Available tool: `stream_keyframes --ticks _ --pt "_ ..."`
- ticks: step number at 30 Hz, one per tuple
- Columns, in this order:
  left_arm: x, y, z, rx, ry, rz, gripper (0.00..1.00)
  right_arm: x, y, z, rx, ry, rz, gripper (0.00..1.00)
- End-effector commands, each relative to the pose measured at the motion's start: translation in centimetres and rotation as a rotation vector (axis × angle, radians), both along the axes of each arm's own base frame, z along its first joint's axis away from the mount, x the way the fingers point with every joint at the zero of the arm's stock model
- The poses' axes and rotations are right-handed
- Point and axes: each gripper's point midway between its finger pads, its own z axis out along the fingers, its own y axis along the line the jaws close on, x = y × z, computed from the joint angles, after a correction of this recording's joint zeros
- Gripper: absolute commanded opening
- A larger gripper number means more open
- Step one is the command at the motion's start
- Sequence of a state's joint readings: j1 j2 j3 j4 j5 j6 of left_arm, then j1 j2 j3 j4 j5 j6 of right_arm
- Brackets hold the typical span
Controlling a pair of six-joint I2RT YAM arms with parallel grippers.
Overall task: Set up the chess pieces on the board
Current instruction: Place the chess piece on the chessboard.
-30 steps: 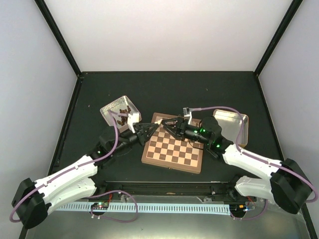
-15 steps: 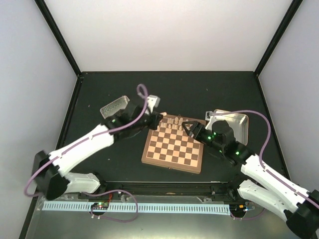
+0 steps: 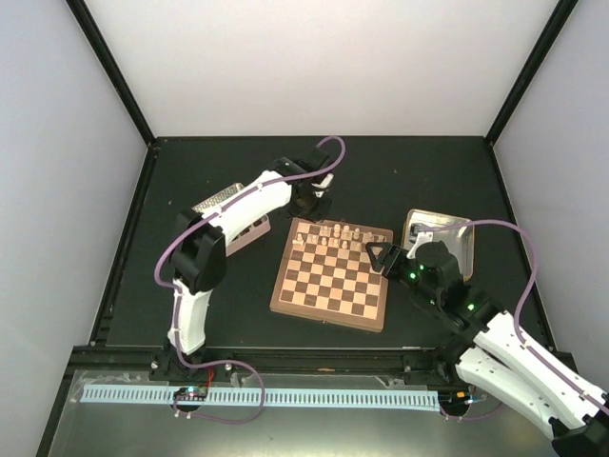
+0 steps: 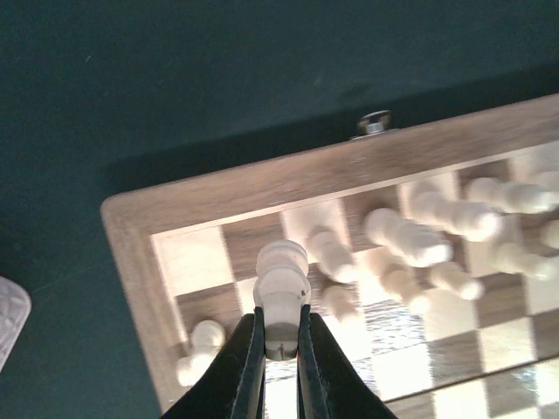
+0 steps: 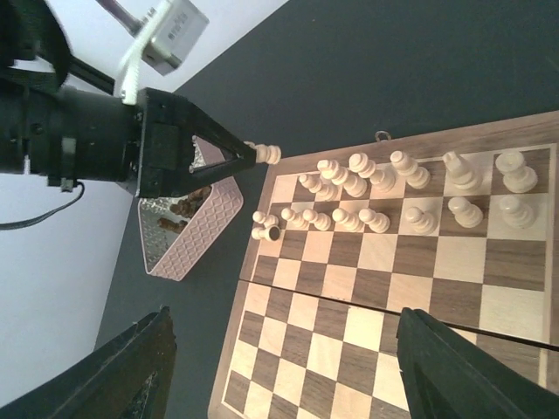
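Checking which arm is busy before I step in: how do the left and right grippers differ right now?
The left gripper is shut on a pale chess piece; the right gripper is open and empty. The left gripper hangs by the far left corner of the board; the right gripper sits at the board's right edge. Both have black fingers and face the board.

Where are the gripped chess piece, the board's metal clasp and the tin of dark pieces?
gripped chess piece (image 4: pixel 281 279), left wrist view, its middle.
metal clasp (image 4: pixel 374 124), left wrist view, its centre.
tin (image 5: pixel 205 229), right wrist view, its textured side wall.
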State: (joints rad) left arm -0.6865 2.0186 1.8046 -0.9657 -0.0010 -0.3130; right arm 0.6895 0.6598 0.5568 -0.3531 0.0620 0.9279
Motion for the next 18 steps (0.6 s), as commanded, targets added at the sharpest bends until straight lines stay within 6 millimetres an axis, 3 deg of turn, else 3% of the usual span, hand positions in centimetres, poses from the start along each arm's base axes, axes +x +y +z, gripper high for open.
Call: stream_keyframes --ticks 1,7,18 --pt "0.4 2.2 -0.6 0.071 0.067 0.025 0.02 -0.2 -1.3 -1.0 -0.043 -0.003 -0.035 0.70" --pt "1.0 2.6 -2.6 0.085 0.129 0.000 0.02 -0.4 -1.5 -1.3 -0.051 -0.001 -0.036 0.70" --pt "0.1 1.7 -5.1 0.078 0.242 -0.066 0.05 -0.4 -1.0 -2.4 -0.047 0.029 -0.025 0.70"
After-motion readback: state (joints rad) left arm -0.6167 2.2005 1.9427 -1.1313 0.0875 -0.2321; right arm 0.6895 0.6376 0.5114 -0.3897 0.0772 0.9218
